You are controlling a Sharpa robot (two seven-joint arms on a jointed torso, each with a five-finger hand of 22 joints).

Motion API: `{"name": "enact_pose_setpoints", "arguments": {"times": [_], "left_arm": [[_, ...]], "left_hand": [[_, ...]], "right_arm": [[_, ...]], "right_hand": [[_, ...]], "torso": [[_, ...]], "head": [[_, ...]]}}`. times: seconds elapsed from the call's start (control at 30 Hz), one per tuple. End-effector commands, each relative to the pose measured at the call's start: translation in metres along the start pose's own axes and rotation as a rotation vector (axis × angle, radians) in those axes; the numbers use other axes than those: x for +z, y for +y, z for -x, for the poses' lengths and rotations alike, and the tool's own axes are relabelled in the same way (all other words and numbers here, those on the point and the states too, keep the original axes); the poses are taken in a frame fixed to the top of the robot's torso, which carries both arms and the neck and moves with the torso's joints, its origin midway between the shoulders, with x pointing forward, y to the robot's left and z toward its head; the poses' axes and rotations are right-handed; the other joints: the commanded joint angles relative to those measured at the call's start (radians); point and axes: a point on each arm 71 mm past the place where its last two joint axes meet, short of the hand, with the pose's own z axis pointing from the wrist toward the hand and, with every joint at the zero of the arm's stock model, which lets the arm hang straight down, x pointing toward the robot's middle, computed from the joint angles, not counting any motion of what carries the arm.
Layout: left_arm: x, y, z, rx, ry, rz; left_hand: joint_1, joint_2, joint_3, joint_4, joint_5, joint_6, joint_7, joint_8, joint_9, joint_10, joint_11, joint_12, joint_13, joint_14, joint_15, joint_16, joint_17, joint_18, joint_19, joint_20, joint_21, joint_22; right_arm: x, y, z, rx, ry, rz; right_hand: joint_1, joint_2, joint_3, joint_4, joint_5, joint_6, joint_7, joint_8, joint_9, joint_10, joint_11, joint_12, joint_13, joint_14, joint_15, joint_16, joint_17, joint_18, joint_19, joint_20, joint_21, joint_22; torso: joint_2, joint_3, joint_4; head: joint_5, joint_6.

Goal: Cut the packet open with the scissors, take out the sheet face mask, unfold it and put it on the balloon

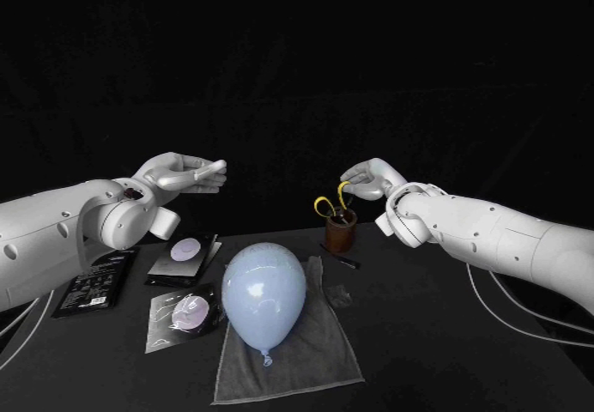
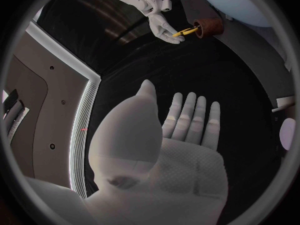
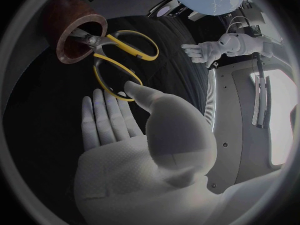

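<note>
A pale blue balloon (image 1: 263, 290) lies on a grey towel (image 1: 297, 360) at the middle of the table. Left of it lies a dark packet (image 1: 181, 312) with a pale round mask showing. The yellow-handled scissors (image 1: 330, 204) stand blades down in a brown cup (image 1: 342, 233) behind the balloon. My right hand (image 1: 372, 180) hovers at the scissor handles (image 3: 125, 60) with straight fingers; its thumb (image 3: 134, 91) is at one loop and nothing is gripped. My left hand (image 1: 181, 175) is raised above the table's left side, partly open, holding nothing.
A second dark packet (image 1: 185, 255) with a white circle lies behind the first. A black box (image 1: 97, 285) sits at the far left. A small black object (image 1: 350, 262) lies on the table before the cup, right of the balloon.
</note>
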Motion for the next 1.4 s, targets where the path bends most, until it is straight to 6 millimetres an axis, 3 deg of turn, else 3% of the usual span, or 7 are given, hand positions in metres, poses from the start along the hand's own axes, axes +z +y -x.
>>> {"name": "enact_pose_setpoints", "arguments": {"times": [0.03,0.67,0.73,0.77,0.97,1.1,1.4], "left_arm": [[0.000,-0.002,-0.002,-0.008,0.021,-0.016],[-0.001,-0.001,0.001,-0.008,0.016,-0.013],[-0.001,-0.001,0.001,-0.008,0.016,-0.013],[-0.001,-0.001,0.001,-0.008,0.015,-0.013],[-0.003,0.000,0.004,-0.007,0.010,-0.015],[-0.004,0.000,0.005,-0.007,0.006,-0.020],[-0.011,-0.004,0.008,-0.031,-0.022,-0.084]], "left_hand": [[-0.004,0.006,-0.006,-0.002,-0.004,0.004,0.076,0.003,-0.001,0.002,0.002,0.000,0.000,-0.007,0.001,-0.003,-0.002,0.004,-0.006,-0.001,0.000,-0.001],[-0.003,0.007,-0.006,-0.002,-0.004,0.004,0.076,0.003,-0.002,0.002,0.003,0.000,0.000,-0.008,0.001,-0.004,-0.003,0.004,-0.008,-0.001,0.000,-0.002],[-0.003,0.007,-0.006,-0.002,-0.004,0.004,0.076,0.003,-0.002,0.002,0.003,0.000,0.000,-0.008,0.001,-0.004,-0.003,0.004,-0.008,-0.001,0.000,-0.002],[-0.003,0.007,-0.006,-0.002,-0.004,0.004,0.076,0.003,-0.002,0.002,0.003,0.000,0.000,-0.008,0.001,-0.004,-0.003,0.004,-0.008,-0.001,0.000,-0.002],[-0.001,0.009,-0.006,-0.003,-0.004,0.003,0.076,0.003,-0.002,0.001,0.003,0.000,0.000,-0.006,0.002,-0.004,-0.003,0.004,-0.009,-0.001,-0.001,-0.002],[-0.001,0.009,-0.006,-0.003,-0.004,0.003,0.076,0.003,-0.002,0.001,0.003,0.000,0.000,-0.004,0.002,-0.004,-0.003,0.004,-0.009,-0.001,-0.001,-0.002],[0.030,0.032,-0.019,-0.006,-0.004,0.043,0.045,0.021,-0.005,0.049,-0.022,0.018,0.002,0.089,-0.020,0.027,0.000,0.041,0.196,-0.005,0.038,0.019]], "right_arm": [[-0.004,-0.002,-0.004,0.015,0.045,-0.019],[-0.020,-0.023,-0.001,0.017,0.081,-0.096],[-0.021,-0.025,0.001,0.014,0.078,-0.100],[-0.022,-0.026,0.002,0.014,0.077,-0.101],[-0.029,-0.028,0.011,0.019,0.032,-0.078],[-0.037,-0.026,0.021,0.038,-0.028,-0.042],[-0.065,-0.028,0.046,0.095,-0.096,0.002]], "right_hand": [[0.007,-0.009,-0.025,0.008,-0.005,-0.014,0.044,-0.009,0.001,-0.031,0.006,0.008,0.002,-0.039,0.010,-0.014,-0.008,-0.019,-0.052,0.000,-0.013,-0.007],[0.034,-0.025,-0.110,0.014,0.003,-0.138,0.078,-0.035,0.007,-0.171,0.046,0.021,0.004,-0.174,0.048,-0.008,-0.034,-0.057,-0.161,0.000,-0.020,-0.014],[0.035,-0.028,-0.126,0.016,0.004,-0.181,0.063,-0.027,0.011,-0.206,0.061,0.026,0.006,-0.206,0.058,0.001,-0.033,-0.068,-0.185,-0.001,-0.022,-0.015],[0.037,-0.036,-0.140,0.013,0.004,-0.230,0.009,-0.022,0.014,-0.253,0.081,0.023,0.005,-0.263,0.075,-0.003,-0.039,-0.079,-0.214,-0.001,-0.024,-0.018],[0.063,-0.020,-0.178,0.000,0.019,-0.315,0.016,0.124,0.061,-0.318,0.083,0.150,0.024,-0.342,0.078,0.129,0.002,-0.085,-0.191,-0.001,-0.016,-0.013],[0.079,0.002,-0.161,-0.015,0.050,-0.245,0.085,0.182,0.045,-0.249,0.041,0.240,0.031,-0.264,0.042,0.216,0.013,-0.051,-0.028,-0.004,0.019,0.007],[0.041,-0.010,0.003,0.002,0.061,-0.007,0.028,0.113,-0.090,0.036,-0.034,0.228,-0.001,0.119,-0.061,0.242,-0.022,0.018,0.305,-0.039,0.130,0.042]], "torso": [[0.001,0.0001,-0.0005],[0.001,0.0003,0.0013],[0.001,0.0004,0.0010],[0.001,0.0005,0.0010],[0.001,0.0007,0.0016],[0.001,0.0004,0.0015],[0.002,-0.0008,0.0021]], "head": [[0.000,0.001],[-0.007,0.004],[-0.010,0.005],[-0.010,0.005],[-0.011,0.005],[-0.011,0.002],[-0.015,-0.009]]}}
